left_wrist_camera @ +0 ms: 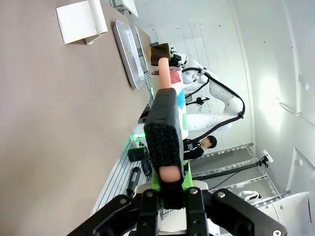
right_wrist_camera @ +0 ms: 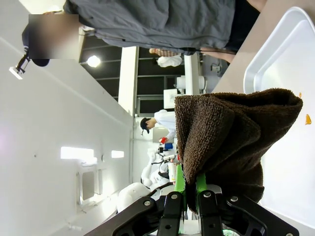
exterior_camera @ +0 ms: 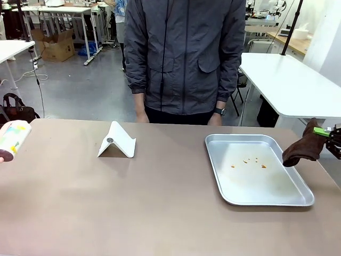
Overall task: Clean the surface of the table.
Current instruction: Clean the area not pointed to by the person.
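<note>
Two tools loaded — left tool [left_wrist_camera: 167, 162] clamped on a bottle [exterior_camera: 13, 140], right tool [right_wrist_camera: 189, 192] pinching a brown cloth [exterior_camera: 302, 146] beside the tray [exterior_camera: 266, 202] — so a trailing fold may drag crumbs [exterior_camera: 249, 162] onto the bench [exterior_camera: 160, 213] spread between them.

The left pincer [left_wrist_camera: 169, 101] clamps a colourful bottle [left_wrist_camera: 165, 69] above the brown surface [left_wrist_camera: 59, 123], where a white folded stand [left_wrist_camera: 78, 20] and a silver tray [left_wrist_camera: 127, 51] lie farther off.

You had the tray [exterior_camera: 298, 198] on the right half of the worktop [exterior_camera: 160, 213], with crumbs [exterior_camera: 248, 161] in its far half. The folded stand [exterior_camera: 117, 141] stood left of centre. The cloth [exterior_camera: 303, 146] hung at the tray's right rim, the bottle [exterior_camera: 13, 138] at the worktop's left edge, and the person [exterior_camera: 184, 58] stood behind the far side.
</note>
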Tool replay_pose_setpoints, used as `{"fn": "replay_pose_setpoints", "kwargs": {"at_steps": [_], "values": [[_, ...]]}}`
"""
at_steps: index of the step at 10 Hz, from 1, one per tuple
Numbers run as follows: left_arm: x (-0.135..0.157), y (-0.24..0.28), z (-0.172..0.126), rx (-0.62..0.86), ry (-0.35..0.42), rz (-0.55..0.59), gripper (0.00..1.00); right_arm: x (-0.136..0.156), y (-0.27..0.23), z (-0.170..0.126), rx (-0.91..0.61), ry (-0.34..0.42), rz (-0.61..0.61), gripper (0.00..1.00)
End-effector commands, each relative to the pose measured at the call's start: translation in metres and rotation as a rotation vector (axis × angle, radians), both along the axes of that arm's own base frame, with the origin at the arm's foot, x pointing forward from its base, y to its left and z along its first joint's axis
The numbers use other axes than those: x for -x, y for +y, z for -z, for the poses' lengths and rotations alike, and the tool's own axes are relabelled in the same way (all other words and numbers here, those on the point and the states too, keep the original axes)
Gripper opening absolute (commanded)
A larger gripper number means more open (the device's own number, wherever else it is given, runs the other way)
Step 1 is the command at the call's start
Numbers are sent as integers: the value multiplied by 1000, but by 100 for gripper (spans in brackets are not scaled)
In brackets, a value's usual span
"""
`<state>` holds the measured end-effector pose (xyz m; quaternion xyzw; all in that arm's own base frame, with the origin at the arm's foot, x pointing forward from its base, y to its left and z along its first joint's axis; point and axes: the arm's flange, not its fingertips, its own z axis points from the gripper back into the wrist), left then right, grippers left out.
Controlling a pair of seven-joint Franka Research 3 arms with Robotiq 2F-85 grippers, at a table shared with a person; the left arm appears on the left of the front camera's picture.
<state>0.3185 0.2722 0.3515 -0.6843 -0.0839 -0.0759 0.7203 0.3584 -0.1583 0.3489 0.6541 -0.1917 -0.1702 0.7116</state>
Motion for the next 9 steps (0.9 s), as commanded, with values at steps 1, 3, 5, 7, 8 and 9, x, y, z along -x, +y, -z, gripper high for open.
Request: {"fn": "replay_pose_setpoints", "kwargs": {"at_steps": [1, 3, 5, 7, 8, 9], "values": [[3, -3, -3, 1, -2, -1, 18, -3, 13, -16, 101, -13, -53, 9], [3, -3, -3, 1, -2, -1, 18, -31, 36, -48, 247, 3, -145, 9], [3, -3, -3, 1, -2, -1, 18, -57, 62, -65, 442, 49, -201, 9], [3, -3, -3, 1, -2, -1, 18, -75, 83, -67, 637, 55, -196, 0], [3, -3, -3, 1, -2, -1, 18, -83, 91, -66, 730, 69, -175, 0], [3, -3, -3, 1, -2, -1, 18, -92, 99, -61, 860, 49, -147, 0]]}}
